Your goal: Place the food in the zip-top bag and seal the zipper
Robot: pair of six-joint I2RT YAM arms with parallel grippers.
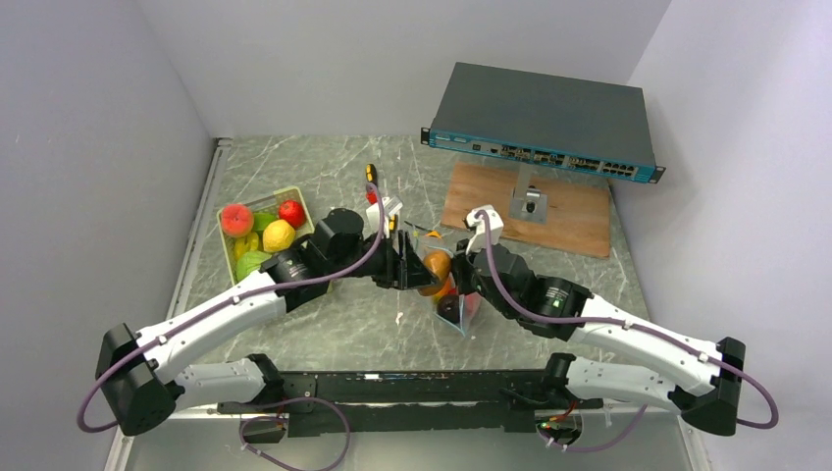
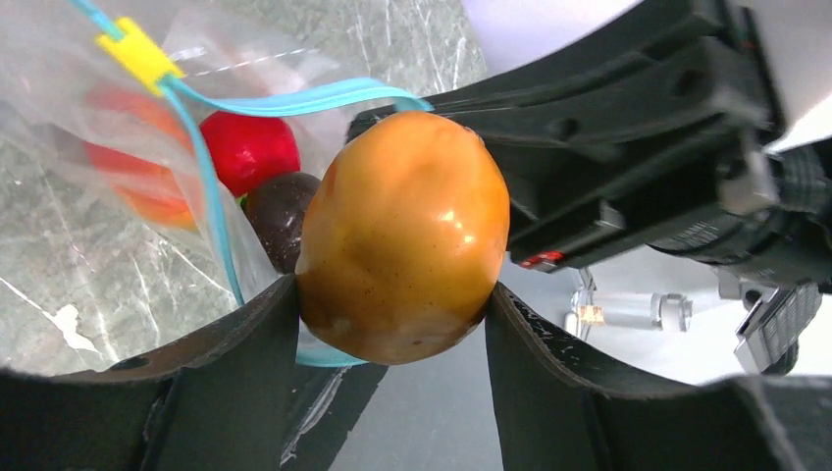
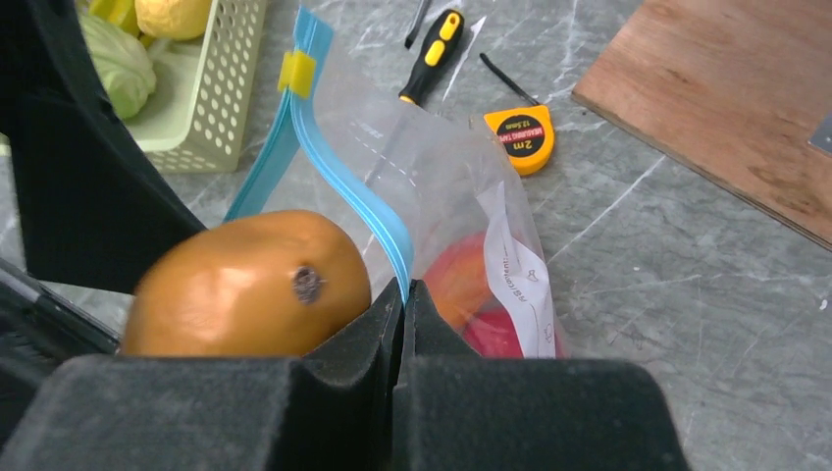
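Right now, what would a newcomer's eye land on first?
The glossy orange fruit, pinched in the left gripper mid-table, at the open mouth of the zip-top bag. The right gripper is shut on the teal zipper; red fruit lies inside. Other fruit waits in the green tray at left.

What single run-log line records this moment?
left tool: grips orange fruit at bag mouth; right tool: pinches bag rim; zipper: open

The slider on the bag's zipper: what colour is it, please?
The slider is yellow, clearest in the left wrist view.
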